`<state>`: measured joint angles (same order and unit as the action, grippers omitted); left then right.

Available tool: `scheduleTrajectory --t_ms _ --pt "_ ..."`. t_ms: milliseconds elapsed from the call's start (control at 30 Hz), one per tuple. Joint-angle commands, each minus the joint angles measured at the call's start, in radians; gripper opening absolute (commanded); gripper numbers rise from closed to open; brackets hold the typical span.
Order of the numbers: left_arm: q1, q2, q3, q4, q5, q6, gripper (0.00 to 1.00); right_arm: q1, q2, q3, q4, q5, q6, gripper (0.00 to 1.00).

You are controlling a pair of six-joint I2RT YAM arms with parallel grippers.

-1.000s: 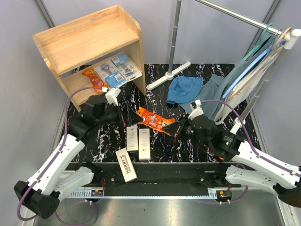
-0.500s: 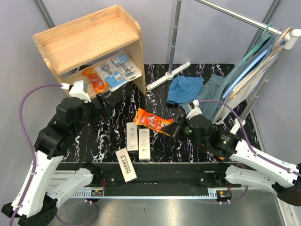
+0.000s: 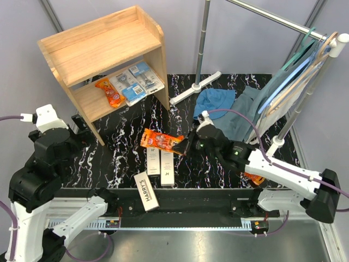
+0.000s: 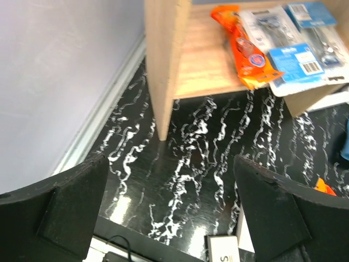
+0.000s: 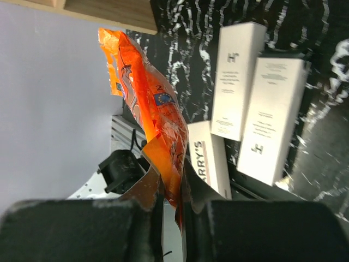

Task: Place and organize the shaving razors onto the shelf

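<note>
The light-wood shelf [image 3: 103, 54] stands at the back left. Its lower level holds an orange pack [image 3: 109, 91] and blue blister packs [image 3: 136, 81], which also show in the left wrist view [image 4: 245, 49]. My right gripper [image 3: 182, 146] is shut on another orange pack [image 3: 161, 141] by one end [image 5: 147, 109] and holds it above the table over the white boxes. Three white Harry's boxes [image 3: 154, 160] [image 3: 167, 165] [image 3: 146, 191] lie on the table in front. My left gripper [image 4: 172, 185] is open and empty, raised left of the shelf's front.
A metal clothes rack pole [image 3: 203, 38] with a white foot [image 3: 195, 87] stands behind. Blue cloths [image 3: 214, 102] lie at centre right, and garments hang on hangers [image 3: 294, 82] at the right. Another orange pack [image 3: 253, 177] shows partly under my right arm.
My left arm has pulled back from the table centre to the near left and risen. My right gripper has carried the orange pack to the left, towards the shelf.
</note>
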<state>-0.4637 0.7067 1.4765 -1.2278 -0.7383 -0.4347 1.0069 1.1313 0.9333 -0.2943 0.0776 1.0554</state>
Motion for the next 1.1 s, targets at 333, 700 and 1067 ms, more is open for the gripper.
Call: scheduleTrajectory --t_ms 333,700,1067 --pt "0.002 -0.001 0.087 -0.025 -0.033 0.025 0.99 -0.004 0.430 0.402 0.318 -0.168 -0.038 0.02" --pt "0.000 -0.041 0.111 -0.067 0.014 0.004 0.99 -0.005 0.698 0.662 0.478 -0.090 0.074 0.02" --pt "0.002 -0.055 0.131 -0.108 0.031 -0.029 0.99 0.001 0.893 0.867 0.521 -0.007 0.192 0.02"
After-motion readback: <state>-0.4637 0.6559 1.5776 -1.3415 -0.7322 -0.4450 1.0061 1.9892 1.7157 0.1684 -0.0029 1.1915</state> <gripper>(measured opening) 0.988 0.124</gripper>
